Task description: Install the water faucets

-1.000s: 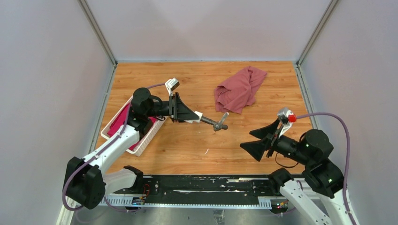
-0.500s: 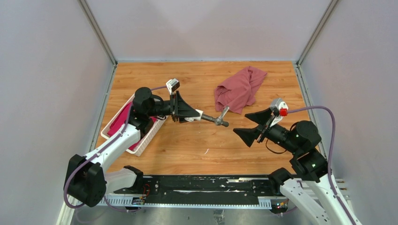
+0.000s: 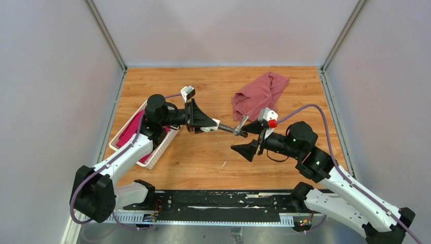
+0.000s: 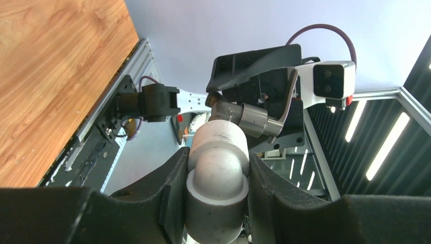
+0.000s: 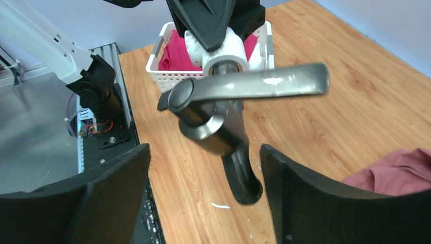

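Note:
My left gripper [image 3: 207, 124] is shut on the stubby white fitting [image 3: 215, 125] and holds it above the table, pointing right. The dark grey T-shaped tap [image 3: 237, 130] sticks out of the fitting's end. In the left wrist view the fitting [image 4: 217, 175] sits tight between the fingers, with the tap [image 4: 250, 120] beyond it. My right gripper [image 3: 248, 138] is open, facing the tap, its fingers on either side of the tap's end. In the right wrist view the tap's handle [image 5: 254, 84] and body [image 5: 216, 127] lie just ahead of the spread fingers [image 5: 118, 178], with the fitting [image 5: 227, 57] behind.
A dusty-red cloth [image 3: 259, 96] lies at the back right of the wooden table [image 3: 203, 162], close behind the tap. A white slatted basket [image 3: 155, 152] with magenta fabric stands at the left under my left arm. Grey walls enclose the table on three sides.
My right arm has swung left and forward, bringing its open gripper from the right side up to the tap. My left arm has stayed almost still with the fitting and tap.

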Available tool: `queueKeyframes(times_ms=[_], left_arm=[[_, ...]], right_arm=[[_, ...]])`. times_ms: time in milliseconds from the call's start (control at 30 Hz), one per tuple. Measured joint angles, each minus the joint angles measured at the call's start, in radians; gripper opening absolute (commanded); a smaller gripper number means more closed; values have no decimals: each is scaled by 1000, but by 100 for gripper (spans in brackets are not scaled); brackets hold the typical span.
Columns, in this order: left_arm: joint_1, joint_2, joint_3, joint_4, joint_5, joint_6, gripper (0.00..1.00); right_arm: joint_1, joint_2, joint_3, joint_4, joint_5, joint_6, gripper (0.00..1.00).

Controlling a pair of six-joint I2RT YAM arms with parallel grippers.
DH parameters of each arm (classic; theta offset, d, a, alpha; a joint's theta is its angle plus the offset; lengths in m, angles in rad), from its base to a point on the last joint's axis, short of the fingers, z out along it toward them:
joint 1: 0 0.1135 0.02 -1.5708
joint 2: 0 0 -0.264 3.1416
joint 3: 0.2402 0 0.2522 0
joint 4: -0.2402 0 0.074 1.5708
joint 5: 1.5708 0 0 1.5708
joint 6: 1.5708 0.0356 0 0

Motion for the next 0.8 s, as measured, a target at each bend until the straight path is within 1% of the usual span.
queueKeyframes(times_ms=[67, 133, 300, 467, 500, 533, 567, 667, 800], left_arm=[[0, 0, 0, 0, 2, 0, 0], [0, 0, 0, 0, 6, 0, 0], [0, 0, 0, 0, 9, 1, 0], [4, -2, 0, 0, 14, 9, 0], [5, -5, 0, -1, 13, 16, 0], [8, -10, 0, -1, 12, 27, 0], [11, -19, 0, -2, 10, 41, 0], [16, -54, 0, -6, 5, 102, 0], [19, -116, 0, -7, -9, 200, 0]], right_arm=[[34, 30, 0, 35, 35, -8, 67], [49, 56, 0, 64, 66, -8, 58], [53, 78, 0, 114, 116, 11, 38], [53, 90, 0, 142, 126, 54, 16], [53, 94, 0, 149, 125, 71, 7], [53, 98, 0, 157, 123, 92, 3], [53, 103, 0, 168, 122, 122, 0], [53, 113, 6, 179, 122, 209, 0], [53, 134, 55, 153, 106, 349, 0]])
